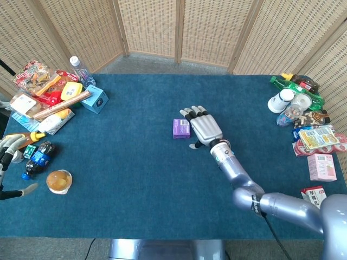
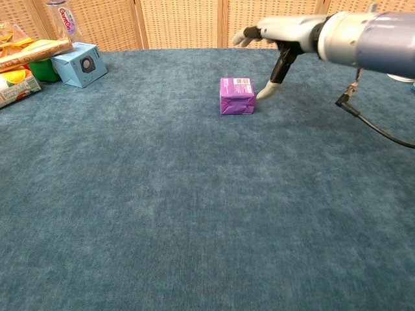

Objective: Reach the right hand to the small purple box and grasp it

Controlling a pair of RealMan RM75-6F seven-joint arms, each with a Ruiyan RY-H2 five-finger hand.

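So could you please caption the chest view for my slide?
Open right hand poised beside the small purple box, not yet grasping.

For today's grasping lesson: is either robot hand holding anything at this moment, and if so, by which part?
Nothing is held. The right robot hand is open beside the small purple box, not gripping it. The left robot hand holds nothing.

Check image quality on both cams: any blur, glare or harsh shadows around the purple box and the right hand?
Head view: even, soft light, no glare; purple box and right hand are sharp, with only a faint shadow under the hand. Chest view: the box is crisp, the hand slightly soft near the top edge, and the blue tablecloth shows no hotspots.
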